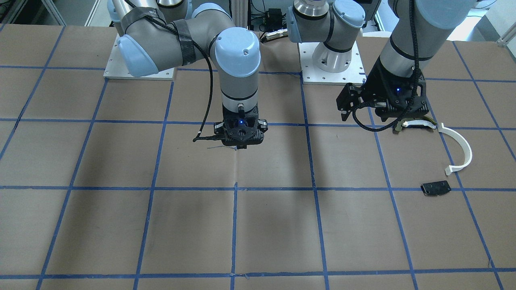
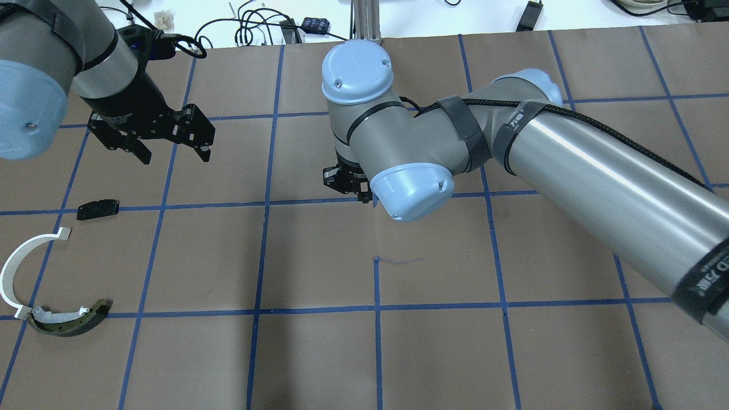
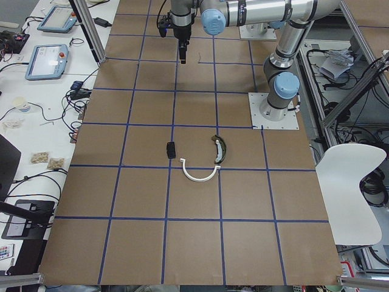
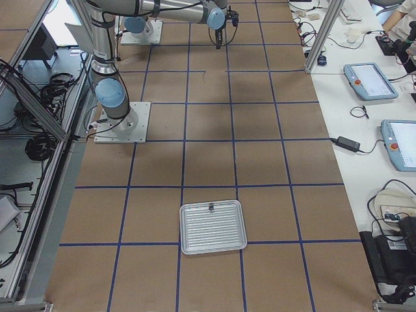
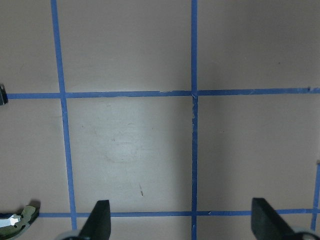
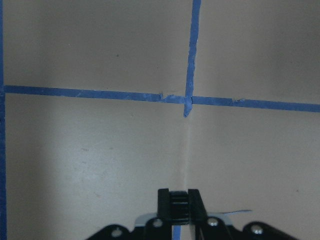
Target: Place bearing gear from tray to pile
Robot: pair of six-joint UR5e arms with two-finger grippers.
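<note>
In the right wrist view a small dark toothed piece, the bearing gear (image 6: 179, 205), sits pinched between the fingers of my right gripper (image 6: 179, 210). That gripper (image 1: 241, 144) hangs over the table's middle, near a tape crossing. The silver ribbed tray (image 4: 213, 227) lies far off at the table's right end. The pile lies by my left arm: a white half-ring arc (image 2: 17, 267), a curved dark-and-tan piece (image 2: 71, 322) and a flat black plate (image 2: 98, 209). My left gripper (image 2: 173, 152) hovers open beside them with nothing between its fingers (image 5: 102, 220).
Brown paper with a blue tape grid (image 1: 234, 188) covers the table. One small dark object (image 4: 210, 208) rests at the tray's far rim. Both arm bases (image 1: 330, 60) stand on white plates at the robot's side. Tablets and cables line the operators' bench (image 4: 370, 81).
</note>
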